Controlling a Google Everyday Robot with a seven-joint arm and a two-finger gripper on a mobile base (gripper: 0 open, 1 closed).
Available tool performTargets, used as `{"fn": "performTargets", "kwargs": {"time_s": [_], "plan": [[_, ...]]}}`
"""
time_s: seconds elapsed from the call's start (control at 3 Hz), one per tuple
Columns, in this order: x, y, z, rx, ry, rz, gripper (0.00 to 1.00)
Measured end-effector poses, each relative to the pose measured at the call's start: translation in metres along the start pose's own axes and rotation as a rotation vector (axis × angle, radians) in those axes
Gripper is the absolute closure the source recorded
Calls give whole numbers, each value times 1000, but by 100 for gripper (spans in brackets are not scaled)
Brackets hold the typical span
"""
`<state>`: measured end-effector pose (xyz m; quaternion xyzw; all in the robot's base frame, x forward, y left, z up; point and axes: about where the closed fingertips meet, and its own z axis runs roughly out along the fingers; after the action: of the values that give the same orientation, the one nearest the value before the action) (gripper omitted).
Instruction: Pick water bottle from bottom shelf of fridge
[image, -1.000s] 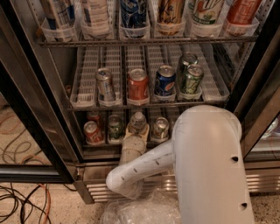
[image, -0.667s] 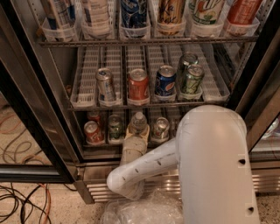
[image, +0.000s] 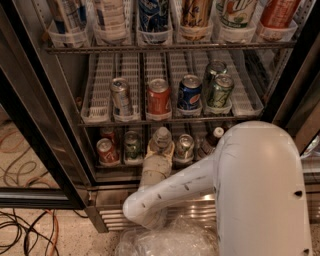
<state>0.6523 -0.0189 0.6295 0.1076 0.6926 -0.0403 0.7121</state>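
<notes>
small clear ribbed plastic water bottle (image: 161, 139) stands mid bottom shelf (image: 120, 165) of steel glass-door fridge (image: 67, 107), lower body hidden behind gripper (image: 157, 162) | grip state: closed on bottle | bottom: three front cans (image: 133, 146), one leaning dark-label bottle (image: 212, 140); middle rack (image: 100, 118): five cans | white arm (image: 175, 192) sharply bent, wrist angled up at bottle

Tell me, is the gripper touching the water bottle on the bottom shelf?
Yes. In the camera view the gripper overlaps the base of the water bottle at the front of the bottom shelf, with its fingers closed on it.
</notes>
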Motion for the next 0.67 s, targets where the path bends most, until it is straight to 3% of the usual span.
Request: {"fn": "performTargets", "kwargs": {"time_s": [0.67], "plan": [[-9, -7, -7, 12, -1, 14, 100]]}}
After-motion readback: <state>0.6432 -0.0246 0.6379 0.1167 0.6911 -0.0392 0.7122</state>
